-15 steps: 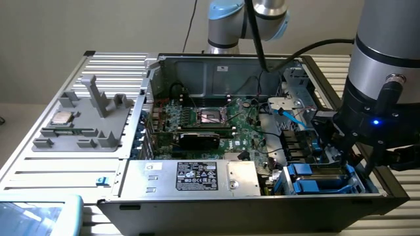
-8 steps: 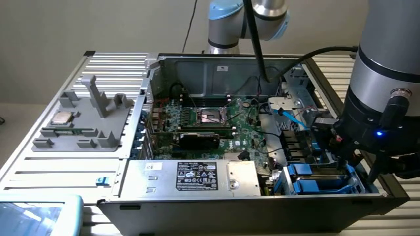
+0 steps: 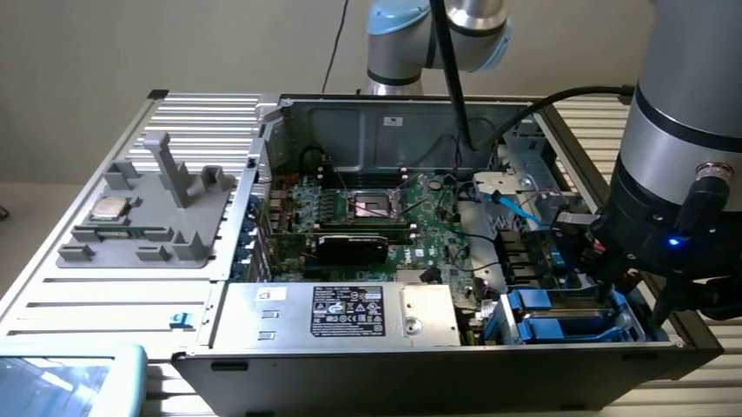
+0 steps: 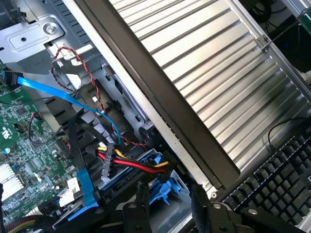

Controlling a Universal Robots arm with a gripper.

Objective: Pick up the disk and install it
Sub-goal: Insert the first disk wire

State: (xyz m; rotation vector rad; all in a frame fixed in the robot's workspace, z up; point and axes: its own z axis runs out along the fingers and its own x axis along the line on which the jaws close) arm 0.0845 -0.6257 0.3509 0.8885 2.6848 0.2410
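Here, the pincer (image 3: 635, 300) hangs over the drive bay (image 3: 579, 304) at the corner of the open computer case (image 3: 383, 130).
In the wrist view, the disk (image 4: 164, 180) sits low in the bay, its blue bracket showing between the two dark fingers (image 4: 142, 194) of the pincer (image 4: 168, 193). The fingers stand apart on either side of it, but I cannot tell whether they press on it or are loose. Red, yellow and black cables (image 4: 141, 165) lie just beside it.

exterior: high, looking down into case (image 3: 383, 130) | wrist: close over drive bay (image 4: 167, 187) (shared)
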